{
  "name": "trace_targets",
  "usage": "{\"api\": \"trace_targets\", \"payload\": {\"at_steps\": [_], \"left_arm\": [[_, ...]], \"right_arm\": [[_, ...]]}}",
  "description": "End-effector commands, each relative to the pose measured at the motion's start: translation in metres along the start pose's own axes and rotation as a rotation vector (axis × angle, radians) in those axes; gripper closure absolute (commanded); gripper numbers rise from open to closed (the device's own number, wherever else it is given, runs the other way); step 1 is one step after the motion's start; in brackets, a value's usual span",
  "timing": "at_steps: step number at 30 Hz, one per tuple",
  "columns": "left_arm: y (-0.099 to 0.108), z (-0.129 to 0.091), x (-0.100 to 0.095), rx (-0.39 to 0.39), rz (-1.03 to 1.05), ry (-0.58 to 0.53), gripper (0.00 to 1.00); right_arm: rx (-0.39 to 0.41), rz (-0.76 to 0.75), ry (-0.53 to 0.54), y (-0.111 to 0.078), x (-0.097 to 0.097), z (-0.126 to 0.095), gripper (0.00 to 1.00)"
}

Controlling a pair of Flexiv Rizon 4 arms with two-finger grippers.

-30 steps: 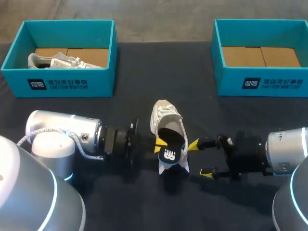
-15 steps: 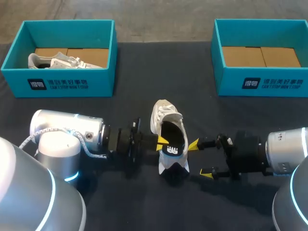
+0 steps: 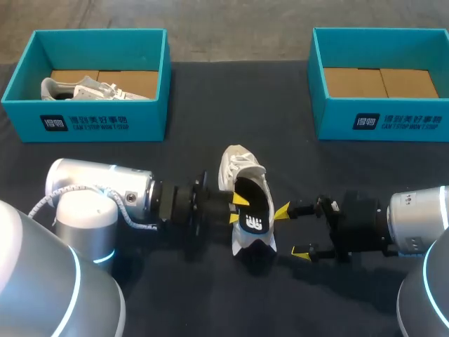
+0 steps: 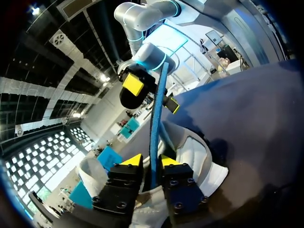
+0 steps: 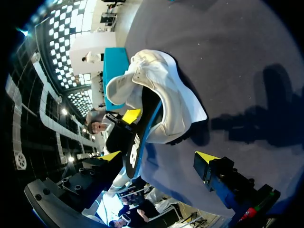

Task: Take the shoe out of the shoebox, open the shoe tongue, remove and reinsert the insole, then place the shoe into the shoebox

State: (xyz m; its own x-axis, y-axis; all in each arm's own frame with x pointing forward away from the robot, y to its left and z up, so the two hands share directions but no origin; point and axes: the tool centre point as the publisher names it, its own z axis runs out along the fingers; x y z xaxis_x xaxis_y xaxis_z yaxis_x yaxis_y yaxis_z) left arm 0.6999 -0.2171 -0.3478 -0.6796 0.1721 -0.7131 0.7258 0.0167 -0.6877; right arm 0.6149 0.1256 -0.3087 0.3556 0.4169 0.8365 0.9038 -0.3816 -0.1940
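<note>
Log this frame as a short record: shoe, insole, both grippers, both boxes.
shoe: white, on the table
insole: black, heel end sticking out of the shoe
left gripper: shut on the insole
right gripper: open, beside the shoe's heel
left shoebox: holds a second shoe
right shoebox: no shoe inside

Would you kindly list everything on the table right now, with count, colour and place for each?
table: 1, dark cloth
left shoebox: 1, teal, far left
right shoebox: 1, teal, far right, only its brown floor showing
boxed shoe: 1, pale, in the left shoebox
shoe: 1, white, mid-table between the pincers
insole: 1, black top, blue underside, sticking out of the shoe
left pincer: 1, yellow-tipped, shut on the insole
right pincer: 1, yellow-tipped, open, beside the shoe's heel
</note>
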Motion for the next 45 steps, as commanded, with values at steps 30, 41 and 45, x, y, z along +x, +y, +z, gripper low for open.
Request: {"api": "trace_targets", "payload": {"at_steps": [30,41,45], "left_arm": [[-0.019,-0.002,0.005,0.027,0.019,-0.008,1.0],[0.005,0.0,0.005,-0.047,0.013,-0.012,1.0],[0.012,-0.001,0.005,-0.063,0.005,-0.009,1.0]], "right_arm": [[-0.003,0.0,-0.002,-0.001,0.0,0.0,0.0],[-0.003,0.0,-0.002,-0.001,0.0,0.0,0.0],[-0.003,0.0,-0.002,-0.001,0.0,0.0,0.0]]}}
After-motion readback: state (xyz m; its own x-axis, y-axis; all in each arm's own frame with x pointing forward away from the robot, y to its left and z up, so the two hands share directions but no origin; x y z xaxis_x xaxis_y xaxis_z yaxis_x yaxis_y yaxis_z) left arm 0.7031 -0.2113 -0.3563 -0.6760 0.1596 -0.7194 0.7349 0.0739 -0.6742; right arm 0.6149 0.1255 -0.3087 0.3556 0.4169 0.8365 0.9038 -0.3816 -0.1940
